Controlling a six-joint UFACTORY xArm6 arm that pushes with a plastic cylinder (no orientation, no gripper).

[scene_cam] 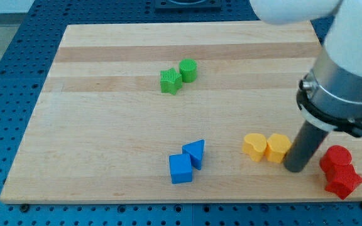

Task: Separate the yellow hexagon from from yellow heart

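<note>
Yellow hexagon (278,147) seen touching yellow heart (254,146) on tabletop (105,125). My tip (295,168) placed just right of hexagon. No claw fitted; state cannot be told.

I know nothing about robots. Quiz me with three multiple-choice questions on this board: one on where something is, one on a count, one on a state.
1. Where is my tip?
A. beside the green blocks
B. just right of the yellow hexagon block
C. on the blue blocks

2. How many red blocks?
A. two
B. one
C. four

3. The yellow heart block and the hexagon are:
A. stacked
B. far apart
C. side by side, touching

Answers: 1 B, the rod ends beside the hexagon. 2 A, a red pair sits at the view's bottom right. 3 C, no gap shows between them.
</note>
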